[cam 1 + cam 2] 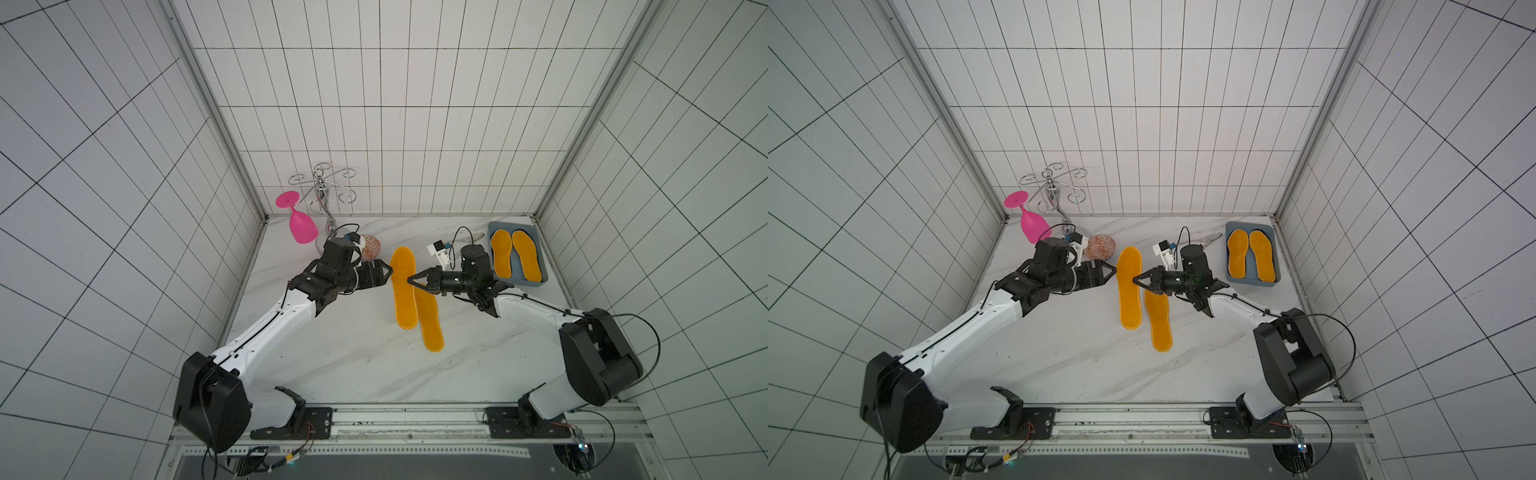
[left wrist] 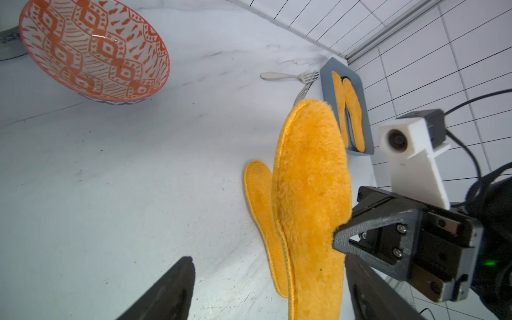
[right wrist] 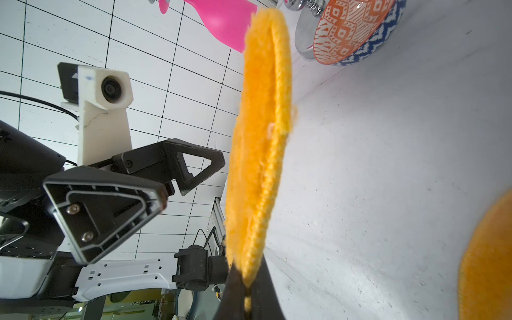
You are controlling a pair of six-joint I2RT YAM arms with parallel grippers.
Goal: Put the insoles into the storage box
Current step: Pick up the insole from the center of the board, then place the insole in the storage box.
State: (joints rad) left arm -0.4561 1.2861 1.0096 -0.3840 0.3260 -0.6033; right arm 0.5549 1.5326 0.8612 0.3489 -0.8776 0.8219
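Pink goblet point(image 1: 302, 227), chrome rack point(image 1: 320, 189), patterned bowl point(image 2: 94, 50), fork point(image 2: 288, 76)

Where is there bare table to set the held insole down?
Widest: the front table, from its near edge to the lying insole. Also the back middle, between bowl and fork. Crowded: bowl, glass and rack back left; box holds two insoles side by side.

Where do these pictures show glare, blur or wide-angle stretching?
Both top views: sharp, wall tiles fan outward. Left wrist view: glare spot on the patterned bowl, left gripper fingers blurred. Right wrist view: the insole on the table is soft.
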